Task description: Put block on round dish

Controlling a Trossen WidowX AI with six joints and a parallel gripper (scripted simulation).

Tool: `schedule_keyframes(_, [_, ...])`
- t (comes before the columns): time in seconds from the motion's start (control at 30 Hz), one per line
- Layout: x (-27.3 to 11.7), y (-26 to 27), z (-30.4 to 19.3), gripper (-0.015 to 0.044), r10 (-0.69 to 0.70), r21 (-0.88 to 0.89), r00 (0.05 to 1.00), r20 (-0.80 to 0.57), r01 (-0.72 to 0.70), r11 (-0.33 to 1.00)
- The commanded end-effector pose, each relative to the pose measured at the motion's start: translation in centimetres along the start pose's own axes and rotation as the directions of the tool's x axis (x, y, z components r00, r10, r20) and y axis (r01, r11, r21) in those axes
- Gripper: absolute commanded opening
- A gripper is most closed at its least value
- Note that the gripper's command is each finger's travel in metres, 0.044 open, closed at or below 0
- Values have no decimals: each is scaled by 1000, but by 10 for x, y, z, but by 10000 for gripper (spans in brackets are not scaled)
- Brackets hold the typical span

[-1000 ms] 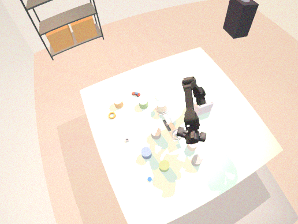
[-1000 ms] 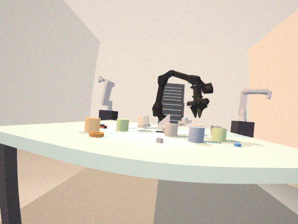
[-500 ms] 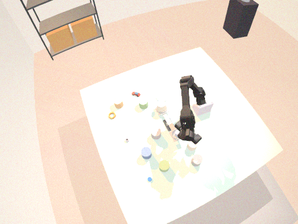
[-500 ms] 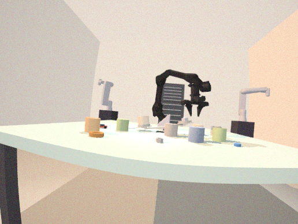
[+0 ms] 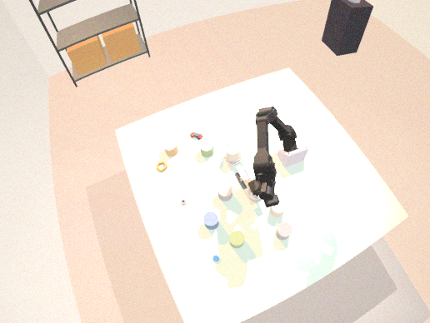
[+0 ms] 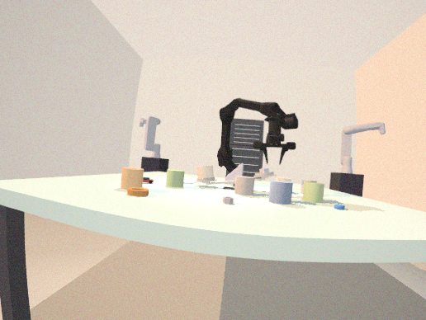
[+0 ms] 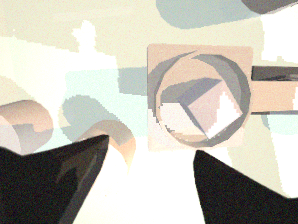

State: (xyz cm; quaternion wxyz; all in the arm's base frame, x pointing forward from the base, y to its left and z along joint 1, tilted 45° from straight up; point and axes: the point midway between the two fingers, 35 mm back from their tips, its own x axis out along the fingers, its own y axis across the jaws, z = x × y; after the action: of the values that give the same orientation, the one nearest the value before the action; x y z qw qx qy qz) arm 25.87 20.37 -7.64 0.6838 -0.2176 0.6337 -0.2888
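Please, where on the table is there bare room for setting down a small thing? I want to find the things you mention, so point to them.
There seems to be room between the red toy car (image 5: 196,136) (image 6: 148,181) and the table's far edge, and between the orange ring (image 5: 164,168) (image 6: 138,192) and the blue cup (image 5: 211,221) (image 6: 281,192), around a tiny block (image 5: 183,202) (image 6: 228,200). Under the hand (image 5: 263,196) (image 6: 274,162) (image 7: 151,149) it is crowded.

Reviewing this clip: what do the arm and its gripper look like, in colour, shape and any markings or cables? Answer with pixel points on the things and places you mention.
The arm (image 5: 262,139) (image 6: 252,105) is near-black all over, with chunky rounded joints and slim links. Its gripper (image 6: 273,162) (image 7: 151,149) has a dark crossbar and two black fingers, tapering to narrow tips. I can make out no cables or markings.
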Motion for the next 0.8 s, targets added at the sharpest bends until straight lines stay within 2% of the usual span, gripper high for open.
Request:
schedule_keyframes(0.0, [-4, -7, 7, 260, -3, 153, 1000, 5, 2, 988])
schedule_keyframes(0.27, [-7, -19, 15, 260, -15, 416, 1000, 0, 14, 909])
schedule_keyframes(0.57, [-10, -33, 25, 260, -29, 673, 1000, -6, 25, 740])
schedule_keyframes(0.77, [-10, -36, 26, 260, -31, 709, 999, -7, 27, 705])
